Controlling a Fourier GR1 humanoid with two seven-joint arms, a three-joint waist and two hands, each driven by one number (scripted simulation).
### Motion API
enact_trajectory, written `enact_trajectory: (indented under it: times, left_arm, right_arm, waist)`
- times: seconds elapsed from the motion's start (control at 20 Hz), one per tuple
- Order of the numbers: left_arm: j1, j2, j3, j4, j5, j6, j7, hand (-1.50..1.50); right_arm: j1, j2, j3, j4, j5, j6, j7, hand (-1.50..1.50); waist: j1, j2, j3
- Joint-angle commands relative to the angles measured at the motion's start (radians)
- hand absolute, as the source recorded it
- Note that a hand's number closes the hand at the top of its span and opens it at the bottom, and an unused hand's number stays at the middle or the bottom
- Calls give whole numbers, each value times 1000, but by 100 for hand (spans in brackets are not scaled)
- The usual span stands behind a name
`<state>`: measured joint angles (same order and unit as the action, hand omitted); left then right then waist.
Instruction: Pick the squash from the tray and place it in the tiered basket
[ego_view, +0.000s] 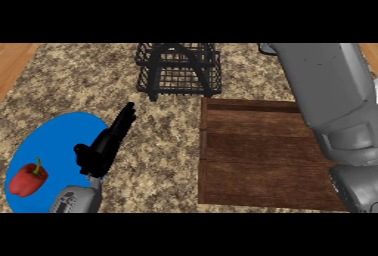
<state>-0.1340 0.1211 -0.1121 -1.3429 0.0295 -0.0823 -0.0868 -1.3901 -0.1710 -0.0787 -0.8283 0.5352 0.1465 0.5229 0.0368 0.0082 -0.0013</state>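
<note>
Wooden tray (258, 155) shows no squash on it — the tiered basket (178, 67) stands just beyond its far-left corner. Right forearm crosses the tray's right side, its hand unseen. Left hand (103, 145), fingers straight, rests left of the tray.

No readable text, labels, brands, numbers or signs anywhere in view.

The left hand (103, 145) rests open at the view's lower left, fingers straight and pointing up-right — the right forearm (336, 110) rises along the right edge, its hand unseen.
</note>
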Motion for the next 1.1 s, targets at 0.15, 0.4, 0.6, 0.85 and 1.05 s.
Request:
enact_trajectory:
  times: [0.15,0.4,0.6,0.85,1.05]
  left_arm:
    - [-5,9,2,-9,4,-25,8,0]
    - [-49,0,10,18,4,-27,5,0]
    - [-40,17,24,-5,13,-38,7,0]
    - [-17,-10,-3,21,-17,-22,-18,0]
    - [-39,-17,-14,18,-30,-17,-13,0]
  right_arm:
    - [-126,79,-8,283,38,-97,-107,150]
    - [-139,124,-26,407,50,-186,-190,150]
    - [-198,159,-57,481,40,-232,-183,150]
    - [-225,170,-121,541,-45,-214,-206,150]
    - [-229,171,-188,595,-148,-222,-143,150]
  waist:
    - [19,9,0]
    - [23,16,-1]
    - [30,14,-1]
    - [34,16,-1]
    - [48,19,-1]
